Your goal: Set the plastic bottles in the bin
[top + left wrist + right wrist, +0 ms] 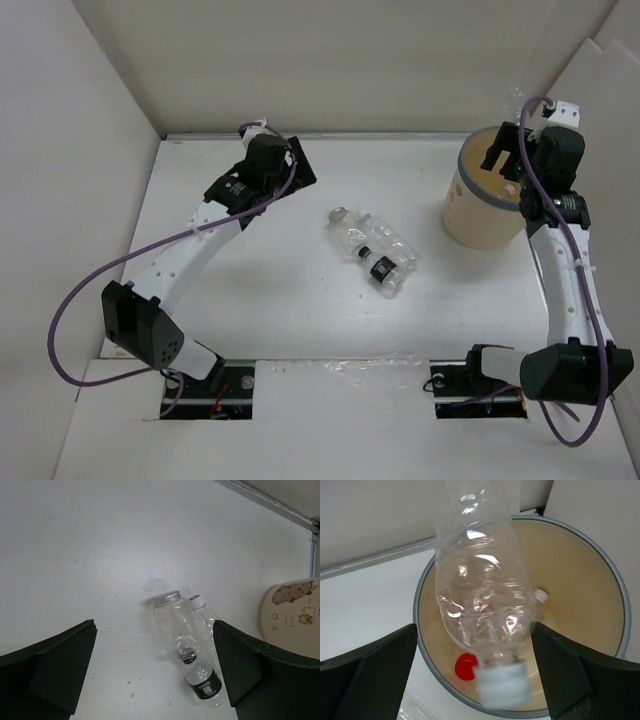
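Clear bottle (482,595) cut off by top edge, its white cap (502,686) blurred, red cap (464,666) partly hidden behind it

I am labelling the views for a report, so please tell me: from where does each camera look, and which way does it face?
Top external: above and behind the robot, looking down on the table; both arms show.
Left wrist: on the left arm, looking down at the lying bottles; left pincer fingers frame it.
Right wrist: over the bin, looking in past a clear bottle; right pincer fingers show.
Shared: top and left wrist views both show those bottles and the bin.
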You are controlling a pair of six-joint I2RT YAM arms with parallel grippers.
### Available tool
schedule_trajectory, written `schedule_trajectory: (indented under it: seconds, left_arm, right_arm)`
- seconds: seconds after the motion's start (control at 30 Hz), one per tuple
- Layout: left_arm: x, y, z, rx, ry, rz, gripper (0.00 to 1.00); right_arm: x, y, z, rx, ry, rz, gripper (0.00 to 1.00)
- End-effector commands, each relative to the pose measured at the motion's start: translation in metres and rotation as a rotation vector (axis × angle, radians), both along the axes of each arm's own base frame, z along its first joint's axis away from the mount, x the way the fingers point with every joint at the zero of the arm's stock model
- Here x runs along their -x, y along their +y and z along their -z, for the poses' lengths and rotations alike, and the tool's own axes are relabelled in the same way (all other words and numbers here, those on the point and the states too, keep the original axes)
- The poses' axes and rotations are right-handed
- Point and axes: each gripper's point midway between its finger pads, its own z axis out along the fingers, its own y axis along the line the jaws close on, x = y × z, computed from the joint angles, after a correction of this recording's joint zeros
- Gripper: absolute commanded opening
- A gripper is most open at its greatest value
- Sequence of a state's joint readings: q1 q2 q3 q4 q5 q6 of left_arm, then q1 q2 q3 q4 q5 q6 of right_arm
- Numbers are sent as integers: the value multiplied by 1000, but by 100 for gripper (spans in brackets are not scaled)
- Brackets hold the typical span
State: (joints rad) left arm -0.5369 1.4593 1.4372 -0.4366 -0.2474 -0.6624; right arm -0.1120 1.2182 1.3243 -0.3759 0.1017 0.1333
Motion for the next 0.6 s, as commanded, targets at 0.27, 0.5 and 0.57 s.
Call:
schedule_trajectory:
  seconds: [0.27,0.5,0.57]
  left_arm:
    - [13,-61,37,49,78,120,100]
    - [14,-90,85,92,190,70,100]
    - [13,-92,96,90,219,54,100]
  right_arm:
    - [22,-16,-30,-1,-31,107,100]
    - [33,23,-56,-43,-129,-85,100]
    - [34,37,-55,-41,-127,-140,100]
